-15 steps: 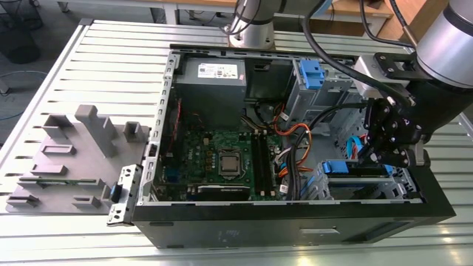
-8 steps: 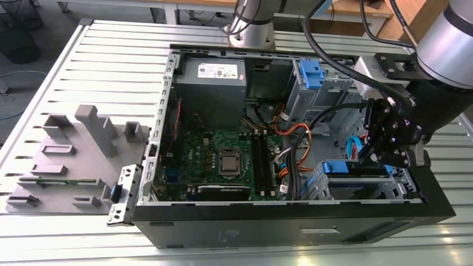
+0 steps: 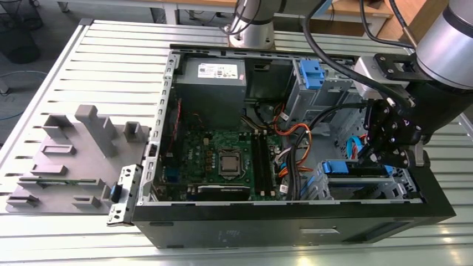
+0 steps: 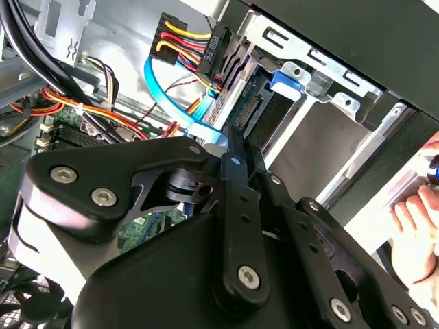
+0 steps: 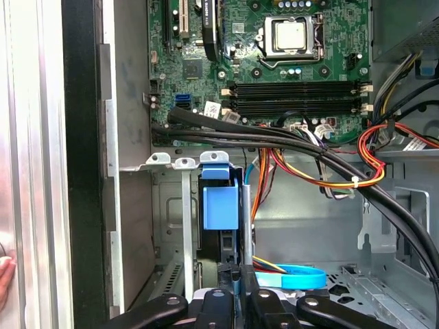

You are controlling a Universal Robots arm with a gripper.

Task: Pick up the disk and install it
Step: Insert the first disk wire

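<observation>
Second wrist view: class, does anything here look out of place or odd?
Yes: a person's hand sits just outside the computer case, close to the gripper, where a hand should not be. Nothing inside looks damaged.

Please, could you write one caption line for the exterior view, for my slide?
Robot arm's gripper lowered into the open computer case, at the disk with a blue bracket in the drive cage.

The open computer case lies on its side on the slatted metal desk. Inside it, a green motherboard sits below the grey power supply. Orange and black cables cross the bay. A grey fixture block, probably hard plastic, rests beside the case.
</observation>
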